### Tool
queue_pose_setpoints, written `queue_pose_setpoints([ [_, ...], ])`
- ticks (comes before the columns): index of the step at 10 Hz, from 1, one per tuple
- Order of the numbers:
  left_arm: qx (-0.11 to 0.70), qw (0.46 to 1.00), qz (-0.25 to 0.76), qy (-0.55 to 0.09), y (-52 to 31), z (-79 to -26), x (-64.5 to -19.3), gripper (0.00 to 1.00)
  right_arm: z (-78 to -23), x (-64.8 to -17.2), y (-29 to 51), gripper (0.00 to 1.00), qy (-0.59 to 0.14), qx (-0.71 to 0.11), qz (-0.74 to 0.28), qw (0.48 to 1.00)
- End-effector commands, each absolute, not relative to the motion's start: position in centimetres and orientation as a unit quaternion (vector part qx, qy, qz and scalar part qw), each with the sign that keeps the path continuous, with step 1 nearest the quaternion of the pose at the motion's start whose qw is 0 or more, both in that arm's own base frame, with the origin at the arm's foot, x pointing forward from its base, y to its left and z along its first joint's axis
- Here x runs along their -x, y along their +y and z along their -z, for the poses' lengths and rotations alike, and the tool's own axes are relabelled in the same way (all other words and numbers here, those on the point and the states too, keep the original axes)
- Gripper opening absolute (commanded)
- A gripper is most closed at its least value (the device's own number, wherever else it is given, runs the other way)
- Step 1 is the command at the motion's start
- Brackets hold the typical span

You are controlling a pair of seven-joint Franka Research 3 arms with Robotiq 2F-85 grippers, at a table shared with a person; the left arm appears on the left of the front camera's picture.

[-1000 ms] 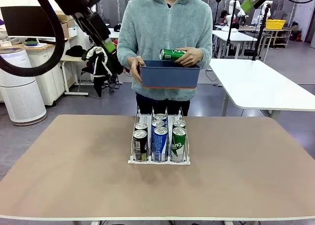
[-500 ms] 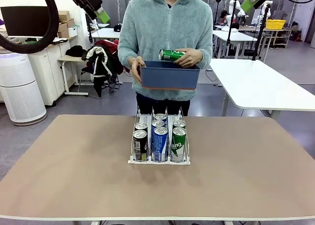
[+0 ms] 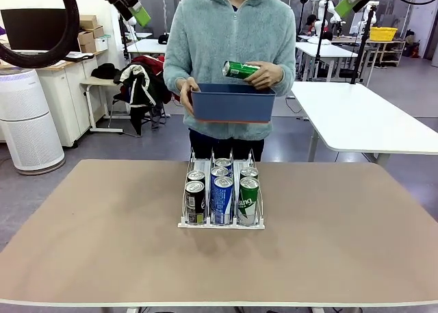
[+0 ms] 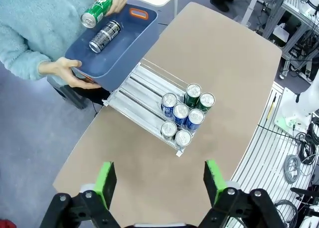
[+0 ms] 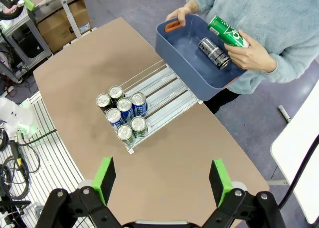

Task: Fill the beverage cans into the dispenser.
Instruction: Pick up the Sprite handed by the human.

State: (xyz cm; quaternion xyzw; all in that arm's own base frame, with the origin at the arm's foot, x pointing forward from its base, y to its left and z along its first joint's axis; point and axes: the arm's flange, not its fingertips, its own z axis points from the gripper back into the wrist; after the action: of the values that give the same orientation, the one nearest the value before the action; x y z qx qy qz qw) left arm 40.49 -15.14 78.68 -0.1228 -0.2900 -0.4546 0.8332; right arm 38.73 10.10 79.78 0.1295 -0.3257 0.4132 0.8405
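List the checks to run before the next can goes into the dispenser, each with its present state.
1. left gripper open and empty: ok.
2. right gripper open and empty: ok.
3. Room in the dispenser: ok. The seven cans stand at its front, three in the middle lane and two in each outer lane, and the rear of all three lanes is bare.
4. Next can handed over: not ok. The green can is in the person's hand, above the blue bin, at the table's far side.
5. More cans left: ok. A black can lies in the bin.
6. Path down to the dispenser: ok, both grippers hang high above it.
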Motion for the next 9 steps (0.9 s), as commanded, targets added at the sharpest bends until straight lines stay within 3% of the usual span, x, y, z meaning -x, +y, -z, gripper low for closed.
queue_pose_setpoints([
  [1,0.125,0.833,0.454,-0.29,-14.96,-78.44,-40.6,0.94,-79.64,-38.74,10.02,1.0,-0.326,-0.131,-0.417,0.838],
  [9,0.125,0.833,0.454,-0.29,-14.96,-78.44,-40.6,0.94,-79.64,-38.74,10.02,1.0,-0.326,-0.131,-0.417,0.838],
])
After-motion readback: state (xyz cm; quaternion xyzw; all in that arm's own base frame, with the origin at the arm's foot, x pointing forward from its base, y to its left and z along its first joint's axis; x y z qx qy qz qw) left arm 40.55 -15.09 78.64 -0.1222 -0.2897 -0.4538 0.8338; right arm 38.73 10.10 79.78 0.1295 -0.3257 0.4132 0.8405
